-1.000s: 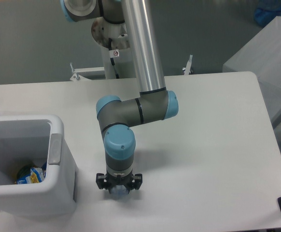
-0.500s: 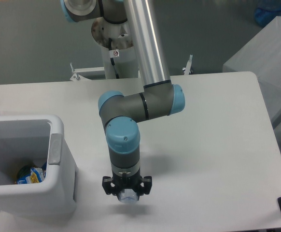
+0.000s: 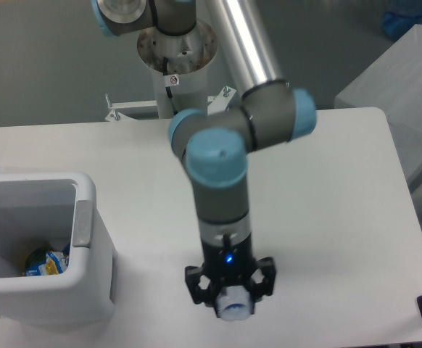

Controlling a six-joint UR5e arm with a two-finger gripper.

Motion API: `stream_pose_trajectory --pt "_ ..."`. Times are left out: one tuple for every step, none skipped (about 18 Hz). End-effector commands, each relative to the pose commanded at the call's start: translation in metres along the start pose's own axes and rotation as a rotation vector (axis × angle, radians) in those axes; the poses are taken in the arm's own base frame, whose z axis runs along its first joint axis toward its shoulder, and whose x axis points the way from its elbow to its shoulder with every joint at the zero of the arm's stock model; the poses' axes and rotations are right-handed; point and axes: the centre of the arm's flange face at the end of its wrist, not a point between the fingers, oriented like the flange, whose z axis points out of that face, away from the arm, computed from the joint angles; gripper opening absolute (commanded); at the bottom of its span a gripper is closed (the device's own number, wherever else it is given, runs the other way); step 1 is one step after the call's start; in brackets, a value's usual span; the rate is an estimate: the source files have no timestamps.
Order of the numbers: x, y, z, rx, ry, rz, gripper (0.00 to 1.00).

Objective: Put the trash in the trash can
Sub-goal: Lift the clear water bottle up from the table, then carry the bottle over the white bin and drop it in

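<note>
Counter: the wide white flat counter (image 3: 327, 217) carries everything; its right front corner and front edge run out of the picture.

Arm: the silver-tubed arm with grey links and light-blue joint caps (image 3: 222, 181) rises from a round base behind the large white rectangular plastic bin and bends down over the counter on the bin's right; its upper tube is cut off by the top edge.

Bin: the large white rectangular plastic bin with rounded corners and a thick rim (image 3: 88, 192) stands at the left front, with a grey-white handle plate (image 3: 84, 223) on the side facing the arm. Its left part and near bottom are cropped.

Wrapper: a crumpled blue-yellow-red snack wrapper (image 3: 46, 262) lies inside the bin at the bottom, against the wall on the handle side; the near rim hides its lower part and the print is too small to read.

End effector: the black two-finger end effector (image 3: 232, 304) points down at a slant, well to the right of the bin and near the counter's front edge, its fingers clamped on a clear plastic piece.

Bottle: the clear crushed plastic bottle (image 3: 233, 306) shows only as a pale, bluish-white rounded end between the fingers; the rest is hidden by the end effector. It is held well above the counter.
</note>
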Motion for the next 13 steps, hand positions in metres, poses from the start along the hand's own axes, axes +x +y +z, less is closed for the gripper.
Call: stream_pose_trajectory --pt "-0.003 -0.006 -0.009 0.020 0.005 -0.028 0.52" --pt "-0.001 -0.013 -0.020 0.044 0.016 -0.055 0.52" --pt "0.001 -0.021 -0.036 0.074 0.025 -0.065 0.52" --pt "0.005 -0.029 -0.052 0.102 0.030 -0.061 0.52" --pt "0.009 -0.033 -0.061 0.118 0.033 -0.055 0.52" --pt "0.012 -0.036 -0.071 0.133 0.032 -0.041 0.52" --pt "0.015 -0.040 -0.084 0.153 0.031 -0.035 0.52" --pt "0.019 -0.042 -0.091 0.171 0.032 -0.026 0.52" --pt "0.029 -0.046 -0.104 0.197 0.037 -0.012 0.52" --pt "0.040 -0.047 -0.111 0.209 0.046 0.000 0.52" --pt "0.056 -0.047 -0.118 0.216 0.063 0.013 0.52" --pt "0.072 -0.048 -0.128 0.228 0.076 0.025 0.52" --pt "0.084 -0.047 -0.134 0.233 0.088 0.037 0.52"
